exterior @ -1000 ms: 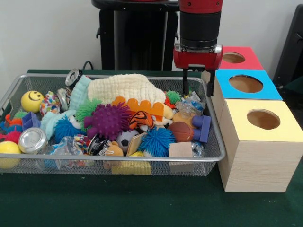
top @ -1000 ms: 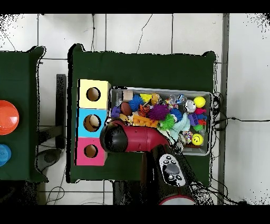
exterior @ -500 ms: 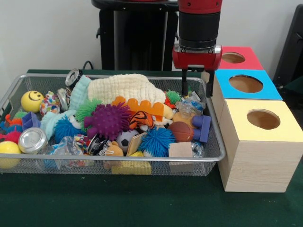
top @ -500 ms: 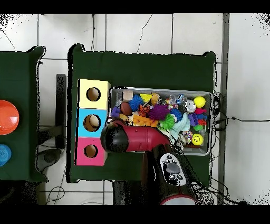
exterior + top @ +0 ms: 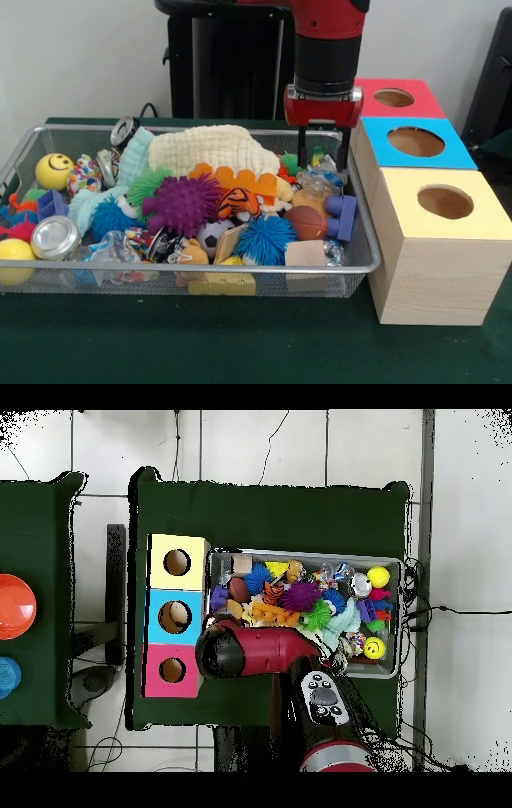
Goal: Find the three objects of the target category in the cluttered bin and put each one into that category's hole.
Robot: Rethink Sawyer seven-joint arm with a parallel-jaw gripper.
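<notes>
Nearest the camera in the front view, the wire bin (image 5: pixel 352 268) sits on the green bench (image 5: pixel 240 344), packed with spiky balls, a small basketball (image 5: pixel 307 222), a purple block (image 5: pixel 342 217), crinkled clear wrappers (image 5: pixel 318 186) and an orange comb-shaped toy (image 5: pixel 238 179) whose long axis runs across the bin, teeth up. Which category is wanted cannot be read here, so the task's three things are presumably somewhere in this heap; the likeliest pick lies in the right rear corner under the tool. To the right, touching the bin, stand the yellow box (image 5: pixel 444 240), the blue box (image 5: pixel 416 144) and the red box (image 5: pixel 396 98), each with a round hole facing up. Farther back, the tool (image 5: pixel 321 158) hangs released, its two prongs apart and pointing straight down just over the wrappers and a green spiky ball (image 5: pixel 293 162). To do this well, it should descend vertically, straddle one item only, and avoid snagging the wrappers or the bin's rim.
</notes>
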